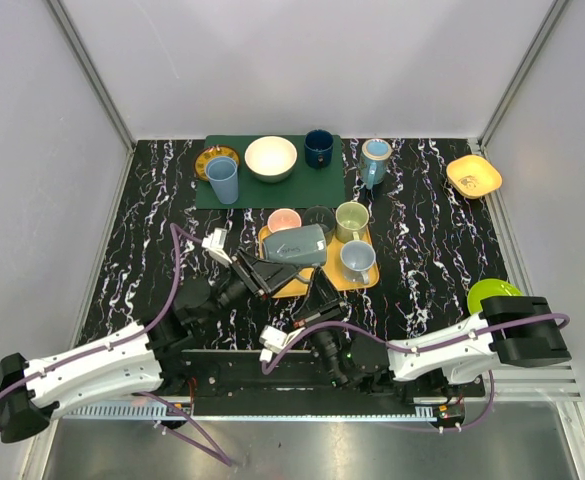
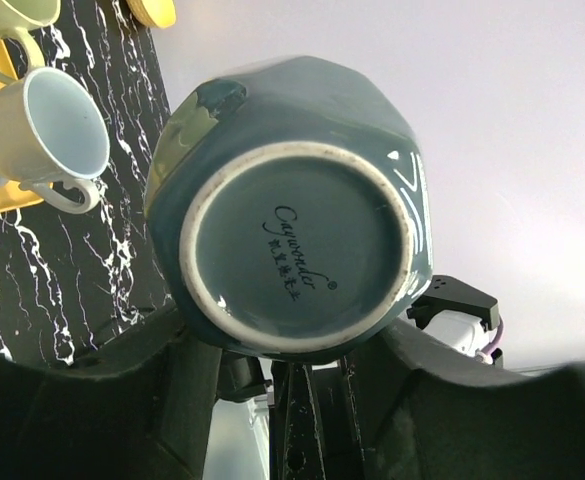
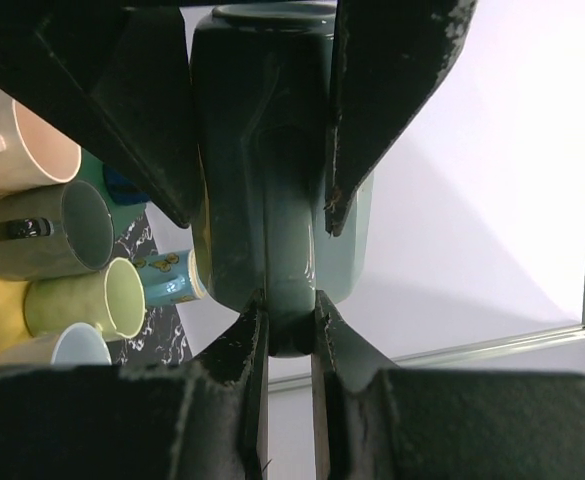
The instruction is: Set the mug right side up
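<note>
A grey-blue faceted mug (image 1: 297,244) lies on its side, lifted over the yellow tray (image 1: 364,278). In the left wrist view its round base (image 2: 297,245) faces the camera. My left gripper (image 1: 278,264) is shut on the mug's body, with a finger (image 2: 177,370) on each side of it (image 2: 292,345). My right gripper (image 1: 317,287) is shut on the mug's handle (image 3: 290,290), which sits pinched between its two fingertips (image 3: 287,322). The left gripper's fingers (image 3: 377,90) show in the right wrist view, clamping the mug's sides (image 3: 227,150).
On the tray stand a pink mug (image 1: 284,220), a dark cup (image 1: 320,217), a green mug (image 1: 351,218) and a pale blue mug (image 1: 357,258). A green mat (image 1: 272,188) at the back holds a blue cup (image 1: 222,180), a white bowl (image 1: 271,157) and a navy cup (image 1: 319,148). A butterfly mug (image 1: 375,160), an orange bowl (image 1: 474,176) and a green plate (image 1: 492,294) are to the right.
</note>
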`<state>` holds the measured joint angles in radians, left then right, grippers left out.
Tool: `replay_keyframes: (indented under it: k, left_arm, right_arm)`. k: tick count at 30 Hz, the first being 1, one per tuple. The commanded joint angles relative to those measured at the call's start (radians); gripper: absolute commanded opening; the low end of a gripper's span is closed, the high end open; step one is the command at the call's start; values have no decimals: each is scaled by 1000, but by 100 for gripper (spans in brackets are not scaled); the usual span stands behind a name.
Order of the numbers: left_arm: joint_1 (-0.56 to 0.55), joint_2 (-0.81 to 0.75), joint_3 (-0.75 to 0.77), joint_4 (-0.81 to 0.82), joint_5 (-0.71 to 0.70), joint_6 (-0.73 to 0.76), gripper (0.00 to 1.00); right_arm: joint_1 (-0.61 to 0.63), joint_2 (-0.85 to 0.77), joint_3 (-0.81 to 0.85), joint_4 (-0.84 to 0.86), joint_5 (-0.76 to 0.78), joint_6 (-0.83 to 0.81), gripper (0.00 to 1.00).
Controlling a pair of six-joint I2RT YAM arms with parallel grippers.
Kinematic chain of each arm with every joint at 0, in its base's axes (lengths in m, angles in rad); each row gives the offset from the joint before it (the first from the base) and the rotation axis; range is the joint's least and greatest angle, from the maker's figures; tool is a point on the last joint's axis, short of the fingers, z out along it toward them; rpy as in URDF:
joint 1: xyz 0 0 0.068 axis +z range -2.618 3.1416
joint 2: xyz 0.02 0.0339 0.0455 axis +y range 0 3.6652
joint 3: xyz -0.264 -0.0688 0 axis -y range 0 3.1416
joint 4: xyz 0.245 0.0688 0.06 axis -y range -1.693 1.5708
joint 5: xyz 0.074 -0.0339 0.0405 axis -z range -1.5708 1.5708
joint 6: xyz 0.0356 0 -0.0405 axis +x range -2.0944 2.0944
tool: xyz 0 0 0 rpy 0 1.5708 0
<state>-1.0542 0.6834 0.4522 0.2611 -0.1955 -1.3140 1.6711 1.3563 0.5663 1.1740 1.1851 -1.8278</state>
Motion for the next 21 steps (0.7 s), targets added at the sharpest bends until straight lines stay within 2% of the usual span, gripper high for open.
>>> replay_keyframes:
  k: [1,4,5,8,12,14,18,21]
  left_arm:
    - [29,25,36,61,45,7,48]
    - [37,27,46,53,48,16,31]
    - [39,25,49,49,48,18,21]
    - [48,19,54,24,45,24,7]
    - [59,8,33,52,50,16,0]
    - [62,4,13,82,56,22,0]
    - [62,-34,-58,266,28,47,0]
    - [62,-82,-89,293,-19,85,0]
  right_arm:
    - [44,-36,9,107,-120,-22,0]
    - [45,-39,6,115,-122,-34,0]
    - [47,-39,6,116,-120,-37,0]
    - [47,-46,0,118,-120,-47,0]
    - [49,-46,-6,115,-124,-48,0]
    - [52,-46,-8,113,-125,-48,0]
    - [52,-30,-13,130,-131,-48,0]
    - [52,-16,-13,144,-131,-39,4]
